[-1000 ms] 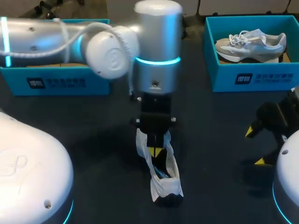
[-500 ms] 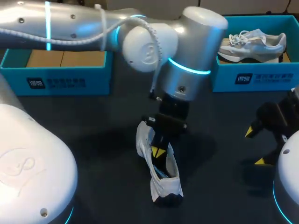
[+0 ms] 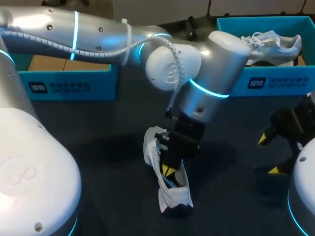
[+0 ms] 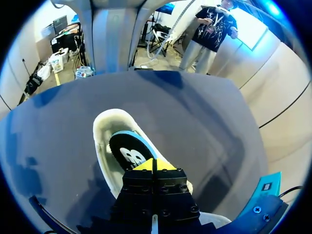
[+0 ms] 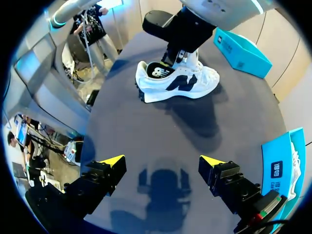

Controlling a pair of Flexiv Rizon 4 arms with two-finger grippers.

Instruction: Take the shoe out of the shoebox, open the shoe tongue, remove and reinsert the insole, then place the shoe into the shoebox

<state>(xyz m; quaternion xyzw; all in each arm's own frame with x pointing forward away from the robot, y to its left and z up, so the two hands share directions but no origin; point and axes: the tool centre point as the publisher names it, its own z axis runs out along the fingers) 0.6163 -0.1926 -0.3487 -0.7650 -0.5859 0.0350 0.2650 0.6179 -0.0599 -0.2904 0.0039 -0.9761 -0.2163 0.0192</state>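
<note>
A white shoe (image 3: 172, 195) with a dark side logo (image 5: 192, 85) stands on the dark table, front centre, also seen ahead of the right gripper. Its black insole (image 4: 127, 153) with a light-blue rim lies in the heel. My left arm comes in from the left and tilts down over the shoe. My left gripper (image 3: 168, 170) is shut, its yellow tips (image 4: 153, 165) together inside the shoe's opening, touching the insole's front part. Whether they pinch it, I cannot tell. My right gripper (image 3: 269, 155) hangs open and empty over the table's right side (image 5: 162, 161).
A teal shoebox (image 3: 64, 83) with a cardboard floor stands at the back left. A second teal shoebox (image 3: 268, 81) at the back right holds another pale shoe (image 3: 273, 42). Bare dark table lies between the shoe and the right gripper.
My left arm's wrist has swung to the right and leaned over, while its shut tips stayed in the shoe's opening. The shoe and the right arm have kept their places.
</note>
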